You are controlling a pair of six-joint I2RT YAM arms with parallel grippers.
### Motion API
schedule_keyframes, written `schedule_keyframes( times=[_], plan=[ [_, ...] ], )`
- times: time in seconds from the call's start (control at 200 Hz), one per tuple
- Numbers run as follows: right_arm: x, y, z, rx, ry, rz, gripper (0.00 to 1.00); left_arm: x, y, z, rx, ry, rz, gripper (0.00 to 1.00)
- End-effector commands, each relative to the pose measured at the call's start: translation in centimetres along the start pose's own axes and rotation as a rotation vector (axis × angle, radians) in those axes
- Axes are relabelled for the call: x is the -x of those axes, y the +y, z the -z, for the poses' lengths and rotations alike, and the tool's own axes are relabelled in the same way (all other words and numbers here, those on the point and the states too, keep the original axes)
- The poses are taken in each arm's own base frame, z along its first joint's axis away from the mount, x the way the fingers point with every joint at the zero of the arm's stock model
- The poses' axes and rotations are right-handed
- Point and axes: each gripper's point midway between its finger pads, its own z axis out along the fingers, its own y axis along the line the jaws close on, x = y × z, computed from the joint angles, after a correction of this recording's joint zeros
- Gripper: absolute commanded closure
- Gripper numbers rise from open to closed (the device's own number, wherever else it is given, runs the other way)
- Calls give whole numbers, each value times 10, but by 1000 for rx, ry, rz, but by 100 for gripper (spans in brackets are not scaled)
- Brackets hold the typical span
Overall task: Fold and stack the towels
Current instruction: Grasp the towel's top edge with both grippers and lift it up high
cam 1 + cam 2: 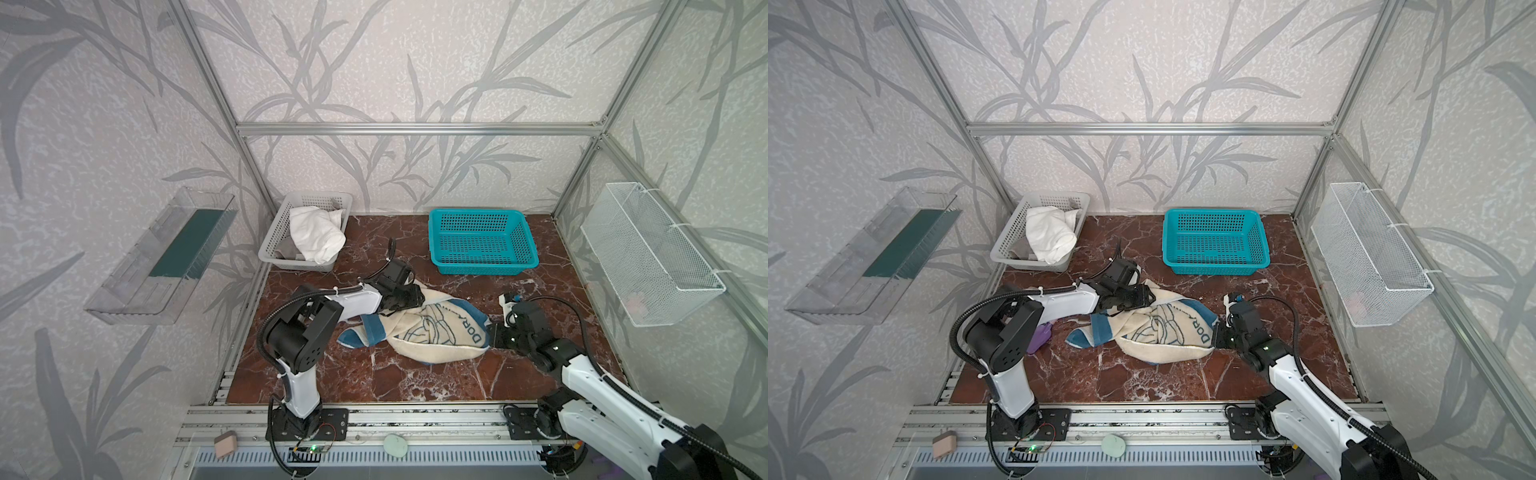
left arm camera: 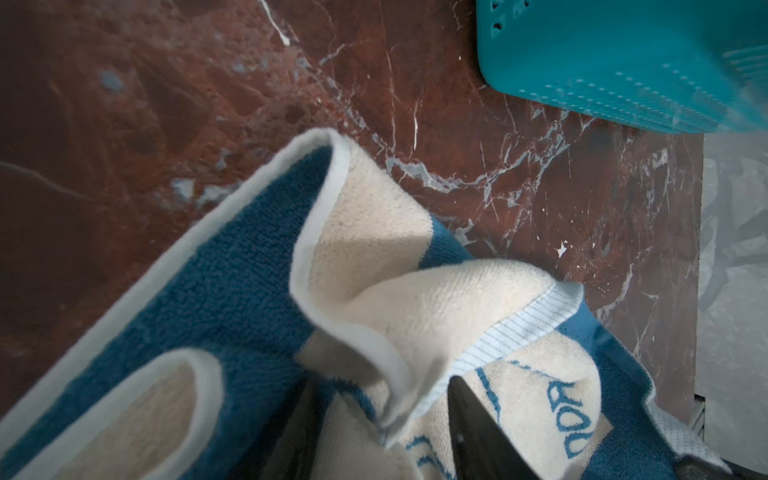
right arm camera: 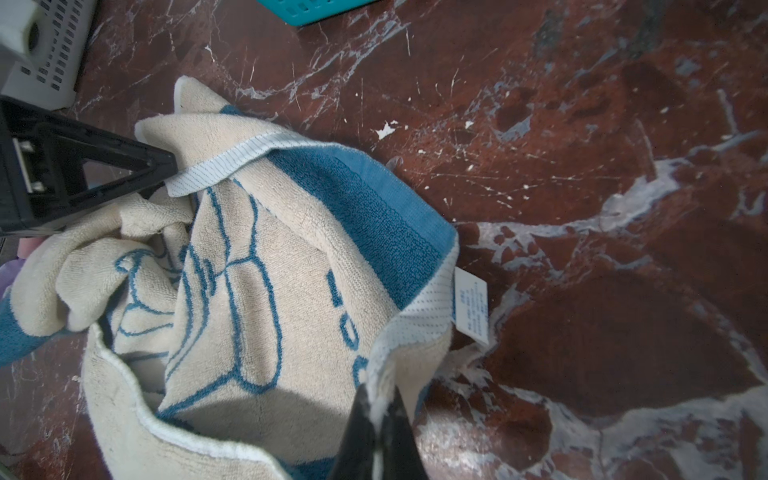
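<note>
My right gripper clamps a corner of the blue-and-cream terry towel. To the left of my fingers, my left gripper straddles its far hem, grip unclear.

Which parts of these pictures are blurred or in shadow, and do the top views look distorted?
Left wrist view: the teal basket is smeared, the left claw dark and out of focus. Right wrist view: the right claw is blurred, a shadow lies on the Doraemon towel beside it, the marble is sharp. Both top views: even light; the frame splays outward.

Soft even light, wide-angle bowing at edges, wrist close-ups partly blurred
</note>
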Motion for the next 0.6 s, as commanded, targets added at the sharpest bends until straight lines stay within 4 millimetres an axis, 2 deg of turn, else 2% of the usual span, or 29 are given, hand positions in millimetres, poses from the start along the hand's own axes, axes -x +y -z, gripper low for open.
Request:
schedule_keyframes(
  times=[0.0, 0.15, 0.23, 0.34, 0.455, 0.535, 0.595],
  plan=[
    [9, 2, -1, 0, -23, 24, 100, 3, -12, -10, -79, -4, 70, 53],
    [25, 5, -4, 3, -38, 38, 100, 15, -25, -6, -125, -38, 58, 88],
    [38, 11, -8, 13, -44, 55, 100, 30, -34, 4, -136, -69, 26, 100],
    [58, 22, -13, 31, -51, 81, 100, 54, -39, 17, -136, -100, 9, 100],
    [75, 31, -23, 46, -59, 100, 100, 83, -30, 27, -121, -129, 38, 100],
    [84, 35, -31, 47, -52, 120, 100, 104, -29, 30, -123, -165, 43, 100],
    [90, 33, -37, 40, -45, 122, 100, 117, -36, 29, -122, -184, 13, 100]
  ],
)
